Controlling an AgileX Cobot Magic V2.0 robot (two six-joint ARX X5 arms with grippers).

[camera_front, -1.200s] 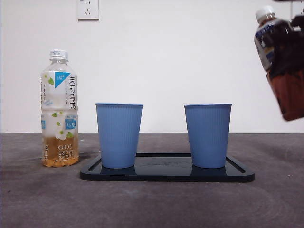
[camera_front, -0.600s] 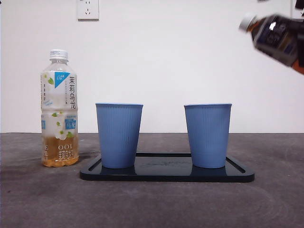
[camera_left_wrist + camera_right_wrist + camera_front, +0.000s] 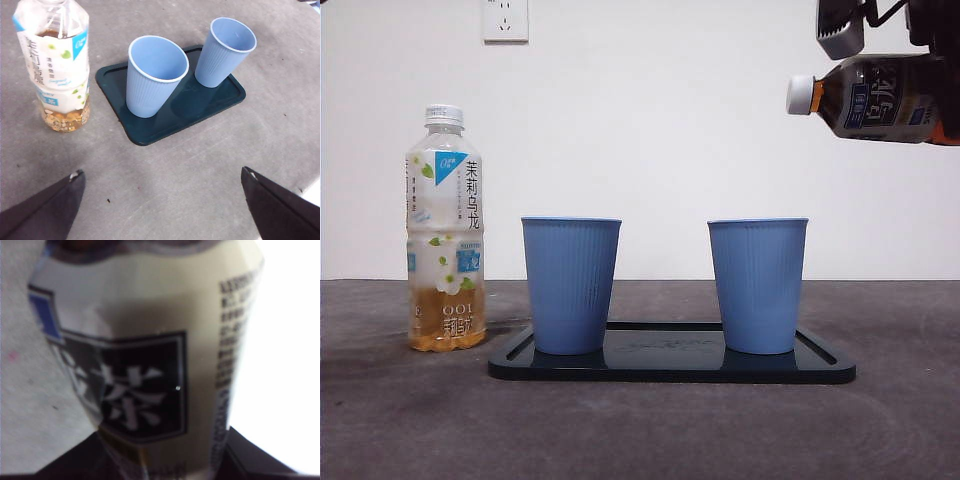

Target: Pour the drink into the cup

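Observation:
My right gripper (image 3: pixel 945 60) is shut on a dark tea bottle (image 3: pixel 880 98) with a white cap. It holds the bottle nearly level at the top right, the cap pointing left, above and right of the right blue cup (image 3: pixel 758 285). The bottle's label (image 3: pixel 150 365) fills the right wrist view. A left blue cup (image 3: pixel 570 285) stands with the right one on a black tray (image 3: pixel 670 365). Both cups (image 3: pixel 156 75) (image 3: pixel 225 50) look empty in the left wrist view. My left gripper (image 3: pixel 160 205) is open and empty, well back from the tray (image 3: pixel 150 132).
A clear jasmine oolong bottle (image 3: pixel 445 230) with a white cap and a little amber tea stands left of the tray; it also shows in the left wrist view (image 3: pixel 57 65). A wall socket (image 3: pixel 505 20) is on the white wall behind.
The dark bottle has tipped from nearly upright to nearly level and moved left, its cap now over the right rim of the right cup. Cups and tray are unmoved; the left arm has shifted slightly.

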